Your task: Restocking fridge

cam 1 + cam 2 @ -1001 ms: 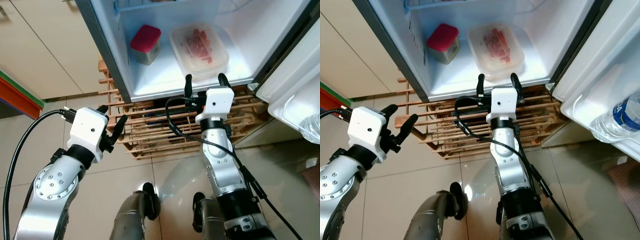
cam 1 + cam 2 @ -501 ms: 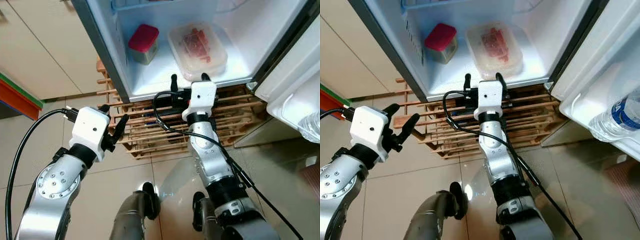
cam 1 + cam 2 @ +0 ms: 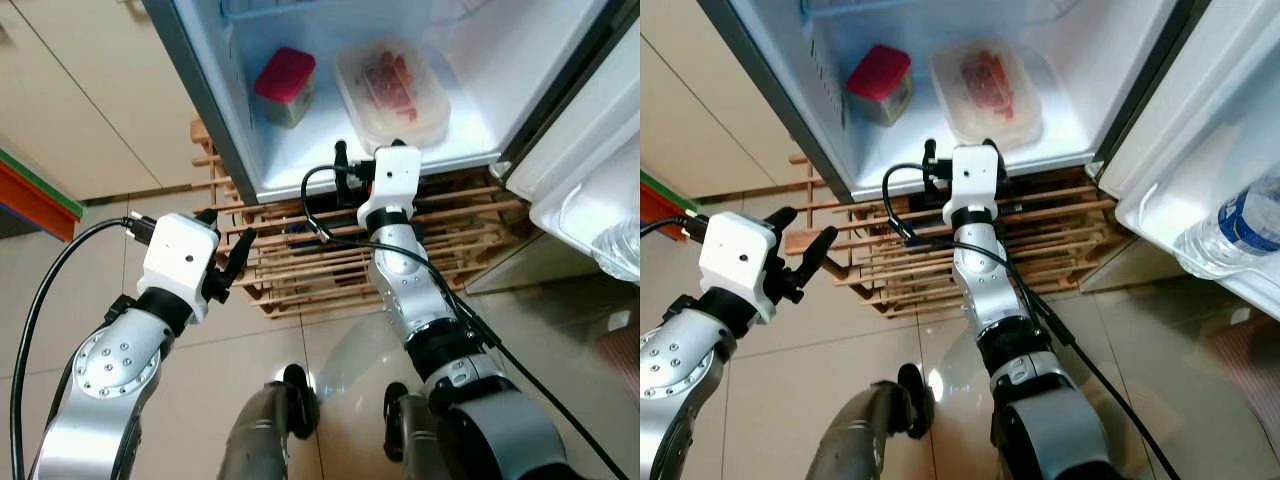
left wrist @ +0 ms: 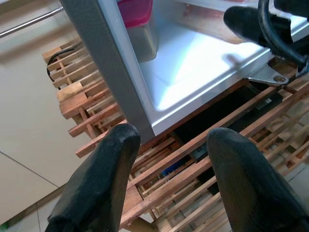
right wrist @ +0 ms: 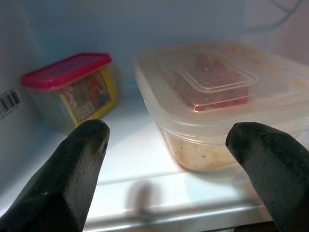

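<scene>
1. Here the right gripper (image 3: 369, 165) reaches to the near edge of the open fridge (image 3: 300, 165)'s bottom shelf, fingers spread apart and holding nothing — likely placed to take or nudge the clear food tub (image 5: 212, 101) just beyond its tips.
2. The red-lidded container (image 3: 287, 86) sits to the tub's left, apart from it, both already stored.
3. The left gripper (image 3: 226, 255) hovers over the wooden pallet (image 3: 290, 265) under the fridge, fingers apart, empty — seemingly waiting.
4. The right wrist view reveals the tub's side wall and residue; the head views add a water bottle (image 3: 1240, 225) in the door on the right.
</scene>
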Controlling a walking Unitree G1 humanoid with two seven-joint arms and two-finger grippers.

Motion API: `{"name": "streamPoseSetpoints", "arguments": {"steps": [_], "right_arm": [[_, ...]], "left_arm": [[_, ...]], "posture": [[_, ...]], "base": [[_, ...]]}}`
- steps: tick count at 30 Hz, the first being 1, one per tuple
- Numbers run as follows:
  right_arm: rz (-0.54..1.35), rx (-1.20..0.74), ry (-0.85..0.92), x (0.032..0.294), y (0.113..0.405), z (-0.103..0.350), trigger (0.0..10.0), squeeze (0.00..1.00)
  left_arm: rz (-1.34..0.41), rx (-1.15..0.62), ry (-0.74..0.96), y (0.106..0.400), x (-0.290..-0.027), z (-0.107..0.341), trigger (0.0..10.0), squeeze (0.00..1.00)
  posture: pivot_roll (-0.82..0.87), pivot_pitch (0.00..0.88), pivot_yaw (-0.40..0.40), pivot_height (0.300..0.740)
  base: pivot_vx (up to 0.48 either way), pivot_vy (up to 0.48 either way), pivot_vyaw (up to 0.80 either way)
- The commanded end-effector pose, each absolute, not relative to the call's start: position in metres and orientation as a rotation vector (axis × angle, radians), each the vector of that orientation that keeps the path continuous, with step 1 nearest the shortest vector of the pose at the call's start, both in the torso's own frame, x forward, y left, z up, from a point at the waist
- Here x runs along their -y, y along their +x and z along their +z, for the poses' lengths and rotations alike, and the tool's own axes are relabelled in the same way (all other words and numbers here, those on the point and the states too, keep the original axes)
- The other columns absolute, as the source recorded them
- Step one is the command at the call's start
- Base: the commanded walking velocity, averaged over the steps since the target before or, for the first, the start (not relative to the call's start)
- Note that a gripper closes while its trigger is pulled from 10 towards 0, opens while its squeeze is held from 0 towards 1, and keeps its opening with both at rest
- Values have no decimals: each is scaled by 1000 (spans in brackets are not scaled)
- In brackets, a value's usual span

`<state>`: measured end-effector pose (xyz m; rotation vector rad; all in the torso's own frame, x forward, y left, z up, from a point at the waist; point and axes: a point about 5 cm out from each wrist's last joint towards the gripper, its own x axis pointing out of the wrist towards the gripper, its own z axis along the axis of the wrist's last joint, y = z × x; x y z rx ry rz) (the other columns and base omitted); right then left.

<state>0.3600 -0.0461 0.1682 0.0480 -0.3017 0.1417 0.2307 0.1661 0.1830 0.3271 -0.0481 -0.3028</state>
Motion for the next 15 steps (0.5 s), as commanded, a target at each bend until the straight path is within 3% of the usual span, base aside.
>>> {"name": "streamPoseSetpoints", "arguments": {"steps": [1,15], "right_arm": [[250,364,156,-1,352,195,10000,0],[292,359,191,-12,350,193,10000,0]], "left_arm": [[-293,25,330,229,-167,178,10000,0],[-289,21,332,230,-165,175,10000,0]], "posture": [[196,365,53,725],[188,373,40,725]], "base": [[0,0,0],[0,0,0]]}}
